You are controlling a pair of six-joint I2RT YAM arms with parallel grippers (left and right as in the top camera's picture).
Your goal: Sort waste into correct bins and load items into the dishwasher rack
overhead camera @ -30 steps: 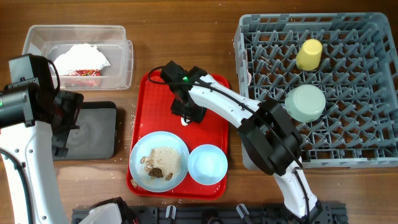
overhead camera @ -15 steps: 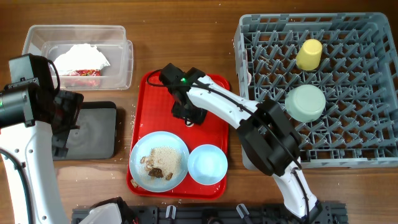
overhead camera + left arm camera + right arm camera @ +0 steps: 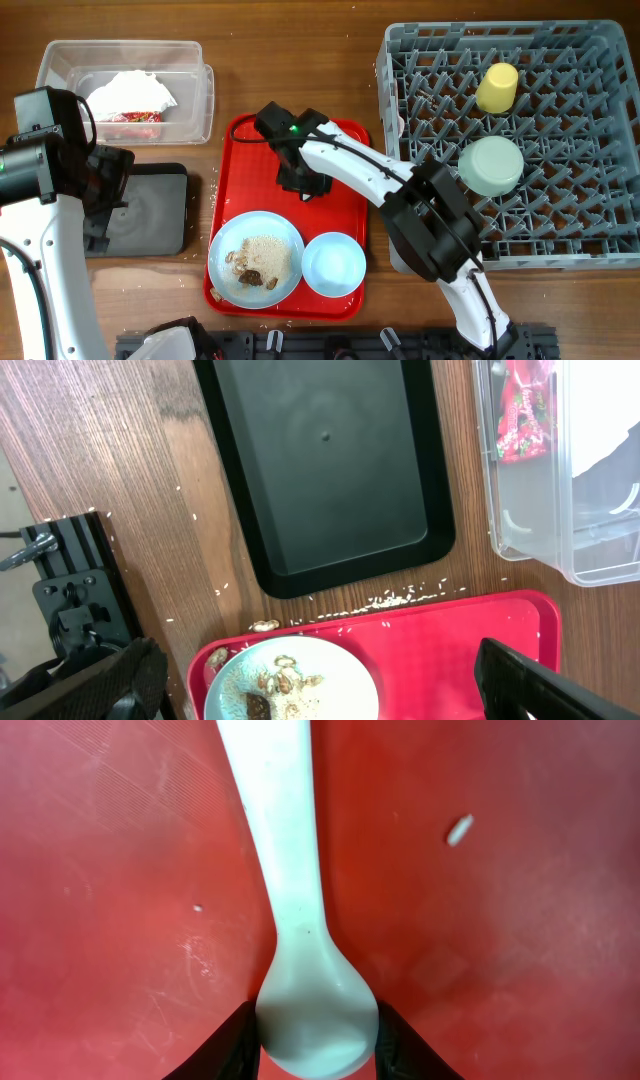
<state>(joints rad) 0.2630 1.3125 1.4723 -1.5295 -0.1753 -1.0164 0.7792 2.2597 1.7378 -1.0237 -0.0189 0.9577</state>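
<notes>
Spoon (image 3: 290, 870), white plastic, lies flat on the red tray (image 3: 250, 170), in the tray's upper middle.

Overhead: the right gripper (image 3: 305, 185) sits directly over that spot and hides the spoon. The right arm reaches in from beyond the tray's lower right corner, forearm stretched diagonally over the tray, wrist turned down. The left gripper (image 3: 100, 200) stands off the tray's left edge above the black tray (image 3: 150, 215), well apart from the spoon, so the right arm is clearly the nearer. On the tray's lower half are the pale blue plate (image 3: 256, 258) with food scraps and the pale blue bowl (image 3: 333, 264). The dishwasher rack (image 3: 560, 230) is to the tray's right.

Left wrist: jaws spread wide with nothing between them. The camera looks down on the black tray, with the red tray's edge and the plate below it.

Right wrist: the spoon's bowl end sits between the black fingertips (image 3: 225, 1050), one against each side. The claw is closed on it, with the spoon still down on the tray floor. The long axis runs straight away from the claw, the handle leaning slightly left, so the fingers pinch across the short width.

Judgement: the grasp is made and the lift is not yet begun. Held at the bowl end, the long handle may swing on the carry rightward to the rack.
</notes>
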